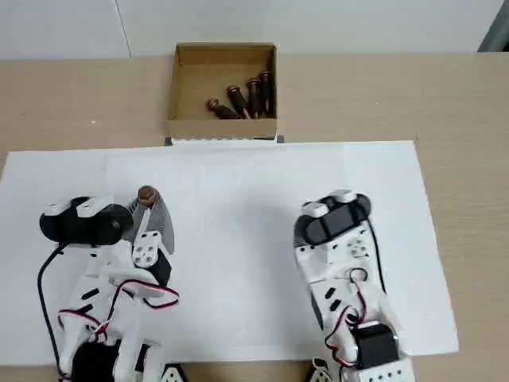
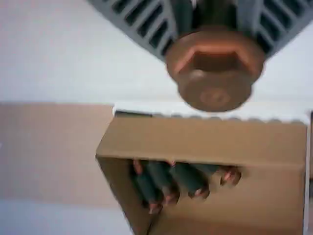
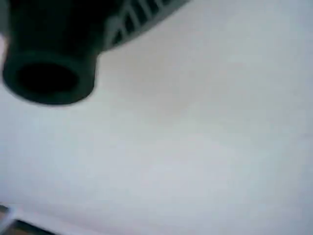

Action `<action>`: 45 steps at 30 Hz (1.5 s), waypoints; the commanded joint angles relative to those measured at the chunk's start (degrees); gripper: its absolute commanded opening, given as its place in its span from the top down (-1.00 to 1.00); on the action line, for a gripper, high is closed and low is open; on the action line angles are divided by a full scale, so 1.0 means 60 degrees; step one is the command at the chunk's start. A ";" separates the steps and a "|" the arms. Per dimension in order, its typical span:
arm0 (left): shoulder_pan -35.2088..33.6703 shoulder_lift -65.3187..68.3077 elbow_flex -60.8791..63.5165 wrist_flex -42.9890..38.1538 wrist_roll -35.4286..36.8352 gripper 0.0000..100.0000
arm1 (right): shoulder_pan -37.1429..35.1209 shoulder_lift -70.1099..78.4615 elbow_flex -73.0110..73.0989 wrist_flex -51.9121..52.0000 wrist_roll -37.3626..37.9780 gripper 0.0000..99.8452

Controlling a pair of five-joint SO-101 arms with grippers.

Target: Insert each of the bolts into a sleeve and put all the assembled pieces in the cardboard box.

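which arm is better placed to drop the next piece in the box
Left, likely: the left gripper holds the bolt facing the box; the right arm holds its sleeve over paper.

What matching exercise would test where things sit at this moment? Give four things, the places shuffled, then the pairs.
Things
1. bolt
2. sleeve
3. assembled pieces
4. cardboard box

Places
A. inside the cardboard box
B. held in the left gripper
C. on the bare table, just beyond the white sheet
D. held in the right gripper

Pairs: 1-B, 2-D, 3-A, 4-C
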 commanded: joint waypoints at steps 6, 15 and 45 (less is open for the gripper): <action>0.0103 -0.0147 0.1238 -0.4059 0.0000 0.99 | -0.1575 -0.0095 0.0806 -0.2059 0.0029 0.99; 0.0952 -0.0103 0.1619 -0.4484 0.2623 0.99 | -0.3333 -0.0095 0.1275 -0.2982 0.0117 0.99; 0.3136 -0.0088 0.1810 -0.3326 0.3033 0.99 | -0.3729 -0.0095 0.1260 -0.3480 0.1582 0.99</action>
